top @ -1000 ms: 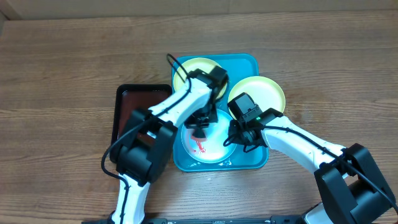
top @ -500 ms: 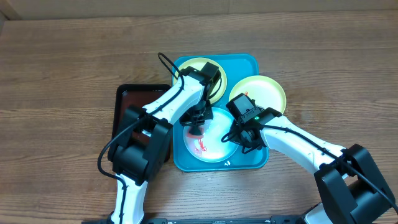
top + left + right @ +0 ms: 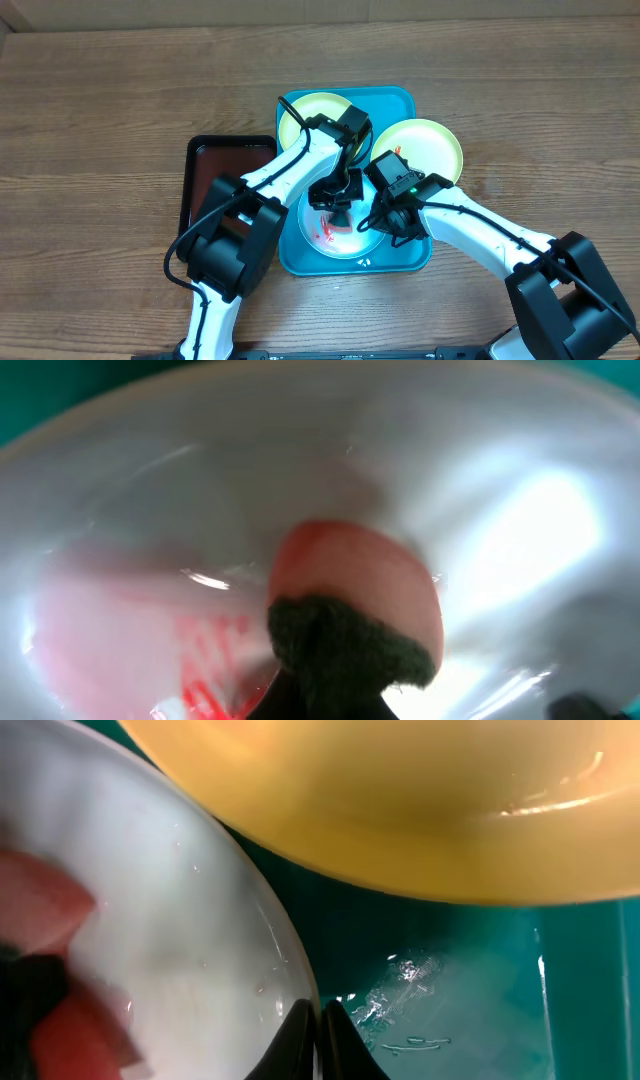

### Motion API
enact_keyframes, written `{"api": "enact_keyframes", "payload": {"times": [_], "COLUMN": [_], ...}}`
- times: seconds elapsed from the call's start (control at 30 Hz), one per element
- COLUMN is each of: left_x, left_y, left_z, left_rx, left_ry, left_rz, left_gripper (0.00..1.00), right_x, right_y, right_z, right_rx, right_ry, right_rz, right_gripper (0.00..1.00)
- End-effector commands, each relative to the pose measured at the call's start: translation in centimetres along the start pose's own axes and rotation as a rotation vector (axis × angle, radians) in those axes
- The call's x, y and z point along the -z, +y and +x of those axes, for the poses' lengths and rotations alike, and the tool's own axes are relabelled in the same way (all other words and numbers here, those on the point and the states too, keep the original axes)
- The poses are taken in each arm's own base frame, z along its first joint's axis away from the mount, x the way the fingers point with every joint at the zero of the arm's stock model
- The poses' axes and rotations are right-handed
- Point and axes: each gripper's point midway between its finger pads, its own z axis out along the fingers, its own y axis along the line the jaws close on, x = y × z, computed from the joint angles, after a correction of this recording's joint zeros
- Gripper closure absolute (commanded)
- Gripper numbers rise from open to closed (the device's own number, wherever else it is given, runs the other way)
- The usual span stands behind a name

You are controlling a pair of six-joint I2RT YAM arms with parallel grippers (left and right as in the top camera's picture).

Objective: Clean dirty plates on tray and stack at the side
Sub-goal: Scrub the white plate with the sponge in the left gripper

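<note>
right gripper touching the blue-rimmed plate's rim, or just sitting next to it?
Touching. Right wrist view: the right gripper has its fingertips closed on the edge of the blue-rimmed plate, with no gap showing.

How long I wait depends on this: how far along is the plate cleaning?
Done: nothing visible; no plates are stacked beside the tray. In hand: the left pincer presses a sponge onto the blue-rimmed plate, which shows red sauce, while the right pincer pinches its rim. Left: finishing this plate, checking the yellow-green plate at the back and the one at the right, then stacking all three.
</note>
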Motion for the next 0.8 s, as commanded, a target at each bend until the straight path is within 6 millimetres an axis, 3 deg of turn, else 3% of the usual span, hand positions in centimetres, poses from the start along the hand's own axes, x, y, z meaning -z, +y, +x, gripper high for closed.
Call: {"api": "enact_keyframes", "payload": {"times": [0.0,0.13,0.3,0.4,0.47,0.67,0.77], "left_x": [1.1,1.9,-0.1,-0.9,-0.9,-1.7,-2.0], "left_y": [1.9,2.9,5.1,4.6,4.0,-1.2,-2.1], "left_z": [0.6,1.6,3.3,3.5,3.0,1.5,1.4], "left_rx": [-0.03,-0.021,0.046,0.044,0.041,-0.006,-0.023], "left_ry": [-0.035,-0.049,-0.033,-0.026,-0.042,-0.11,-0.127], "left_rz": [-0.095,-0.136,-0.169,-0.132,-0.102,0.096,0.112], "left_gripper": [0.96,0.96,0.95,0.96,0.96,0.96,0.96], "right_x": [-1.4,-1.4,-1.4,-1.4,-1.4,-1.4,-1.4], "right_y": [-0.8,-0.8,-0.8,-0.8,-0.7,-0.6,-0.6], "right_z": [0.1,0.0,0.1,0.1,-0.1,-0.1,-0.1], "right_rx": [0.089,0.087,0.087,0.087,0.087,0.087,0.087], "right_ry": [0.01,0.009,0.012,0.01,0.005,0.004,0.004], "right_rz": [0.019,0.019,0.019,0.017,0.012,0.011,0.011], "right_gripper": [0.96,0.96,0.96,0.96,0.96,0.96,0.96]}}
